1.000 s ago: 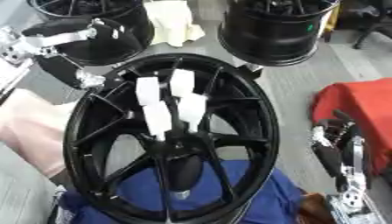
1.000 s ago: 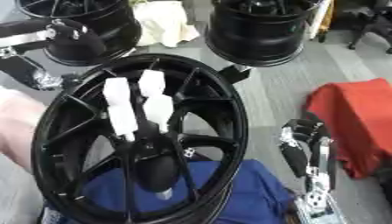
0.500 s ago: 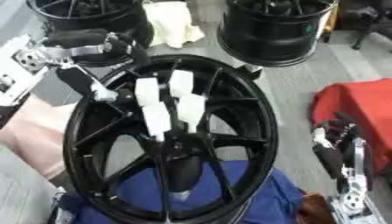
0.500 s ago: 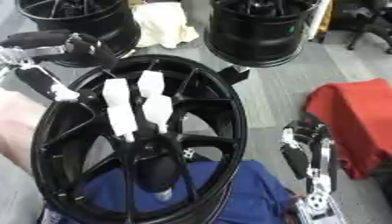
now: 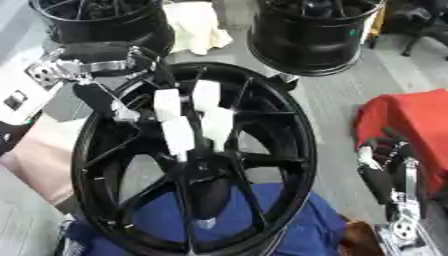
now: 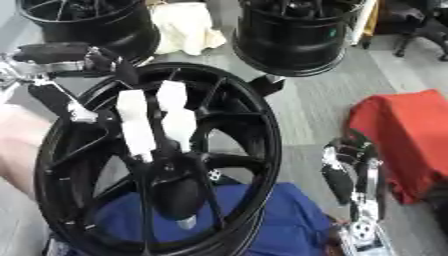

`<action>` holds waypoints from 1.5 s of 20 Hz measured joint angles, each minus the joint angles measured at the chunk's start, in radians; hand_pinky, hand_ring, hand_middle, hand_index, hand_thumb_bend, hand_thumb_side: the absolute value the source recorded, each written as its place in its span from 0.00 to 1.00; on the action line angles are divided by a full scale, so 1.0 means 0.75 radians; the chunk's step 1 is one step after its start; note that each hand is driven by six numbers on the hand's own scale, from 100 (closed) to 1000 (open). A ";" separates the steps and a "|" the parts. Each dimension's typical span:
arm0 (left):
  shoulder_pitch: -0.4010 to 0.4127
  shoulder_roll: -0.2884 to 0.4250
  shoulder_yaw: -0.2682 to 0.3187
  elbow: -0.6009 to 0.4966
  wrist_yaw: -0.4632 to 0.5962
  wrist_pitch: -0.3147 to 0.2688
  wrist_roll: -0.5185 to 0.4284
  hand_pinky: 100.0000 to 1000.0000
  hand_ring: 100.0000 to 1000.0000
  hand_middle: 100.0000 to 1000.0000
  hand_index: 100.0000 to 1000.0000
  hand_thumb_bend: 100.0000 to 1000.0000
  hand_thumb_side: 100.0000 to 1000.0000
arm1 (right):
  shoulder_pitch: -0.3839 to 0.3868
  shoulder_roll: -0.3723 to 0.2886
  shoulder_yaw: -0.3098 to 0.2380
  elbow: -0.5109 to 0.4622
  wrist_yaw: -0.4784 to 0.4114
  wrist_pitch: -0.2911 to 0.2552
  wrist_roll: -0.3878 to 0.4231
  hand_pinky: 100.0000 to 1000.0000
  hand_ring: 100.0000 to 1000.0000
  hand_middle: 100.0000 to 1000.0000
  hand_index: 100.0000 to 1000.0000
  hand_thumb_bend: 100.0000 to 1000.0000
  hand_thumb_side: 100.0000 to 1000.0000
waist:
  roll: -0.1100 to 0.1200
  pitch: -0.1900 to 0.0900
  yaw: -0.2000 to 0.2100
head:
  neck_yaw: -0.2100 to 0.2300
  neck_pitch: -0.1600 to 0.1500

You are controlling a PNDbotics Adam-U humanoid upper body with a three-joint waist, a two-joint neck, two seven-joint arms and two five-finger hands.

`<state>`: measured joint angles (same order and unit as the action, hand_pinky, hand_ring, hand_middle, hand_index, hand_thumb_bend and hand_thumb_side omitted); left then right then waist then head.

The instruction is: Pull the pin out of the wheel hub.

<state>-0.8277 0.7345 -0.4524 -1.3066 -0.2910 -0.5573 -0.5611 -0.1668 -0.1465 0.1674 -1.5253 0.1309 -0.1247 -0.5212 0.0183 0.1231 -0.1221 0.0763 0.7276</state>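
A large black spoked wheel hub stands tilted in the middle, on a blue cloth. Several white oblong pieces stick out among its upper spokes near the centre; I cannot tell which of them is the pin. My left hand reaches in from the left over the hub's upper-left rim. It is open, its fingers stretched to the right and its white-tipped thumb pointing down inside the rim, left of the white pieces and apart from them. My right hand rests open at the lower right, fingers up, holding nothing.
Two more black wheels stand at the back with a cream cloth between them. A red cloth lies at the right. A pale pinkish shape lies against the hub's left rim. The blue cloth spreads under the hub.
My left hand has moved right and slightly down, from outside the hub's upper-left rim to over it, nearer the white pieces. The right hand and the hub have stayed put.
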 measured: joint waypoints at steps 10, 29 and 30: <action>0.000 -0.041 0.000 0.041 -0.024 0.000 0.000 0.75 0.71 0.77 0.86 0.34 0.49 | 0.000 0.000 0.007 0.000 0.000 0.000 0.001 0.62 0.62 0.61 0.81 0.00 0.25 | -0.001 0.000 -0.004 | 0.003 0.000; 0.000 -0.076 -0.009 0.065 -0.046 0.000 0.000 0.65 0.55 0.66 0.82 0.13 0.26 | -0.001 0.000 0.009 0.000 0.000 -0.002 0.008 0.62 0.63 0.61 0.81 0.00 0.25 | -0.001 0.000 -0.018 | 0.009 0.000; 0.000 -0.076 -0.009 0.065 -0.044 0.000 0.000 0.64 0.54 0.65 0.81 0.11 0.24 | -0.001 0.000 0.009 0.000 0.000 -0.002 0.008 0.62 0.63 0.61 0.81 0.00 0.25 | -0.001 0.000 -0.018 | 0.010 0.000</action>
<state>-0.8276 0.6772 -0.4589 -1.2579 -0.3241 -0.5575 -0.5609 -0.1675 -0.1464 0.1738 -1.5253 0.1308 -0.1262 -0.5152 0.0175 0.1233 -0.1357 0.0837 0.7277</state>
